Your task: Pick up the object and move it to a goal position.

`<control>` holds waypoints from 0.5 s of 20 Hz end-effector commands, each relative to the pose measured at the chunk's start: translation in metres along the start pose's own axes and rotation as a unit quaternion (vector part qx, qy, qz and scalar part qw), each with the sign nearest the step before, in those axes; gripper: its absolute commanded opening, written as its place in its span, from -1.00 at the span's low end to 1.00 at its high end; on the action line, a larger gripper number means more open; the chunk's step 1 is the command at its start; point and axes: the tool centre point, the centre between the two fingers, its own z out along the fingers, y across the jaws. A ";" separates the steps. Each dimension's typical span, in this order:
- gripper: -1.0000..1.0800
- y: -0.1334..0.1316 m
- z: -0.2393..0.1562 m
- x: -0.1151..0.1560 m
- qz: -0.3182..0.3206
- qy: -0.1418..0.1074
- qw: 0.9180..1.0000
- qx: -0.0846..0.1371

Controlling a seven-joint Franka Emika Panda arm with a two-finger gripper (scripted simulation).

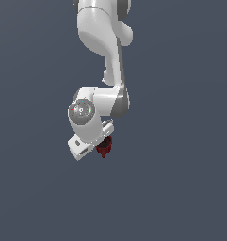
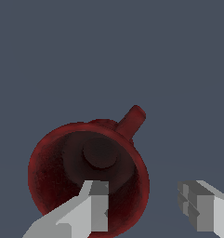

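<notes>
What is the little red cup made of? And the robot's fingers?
The red cup looks like glazed pottery or hard plastic: dark, mottled red with a soft sheen; the render can't settle which. The gripper fingers look like matte light grey plastic or metal, flat and blocky.

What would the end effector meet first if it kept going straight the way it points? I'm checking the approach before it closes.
The dark red mug. In the wrist view one finger points into its open mouth and the other outside the rim, so the wall lies between them. Depth is unclear.
</notes>
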 end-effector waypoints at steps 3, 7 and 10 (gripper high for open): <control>0.23 0.001 0.001 0.000 -0.003 0.000 1.000 0.001; 0.23 0.001 0.008 0.000 -0.003 0.000 1.000 0.001; 0.23 0.000 0.021 0.000 -0.004 -0.001 1.000 0.001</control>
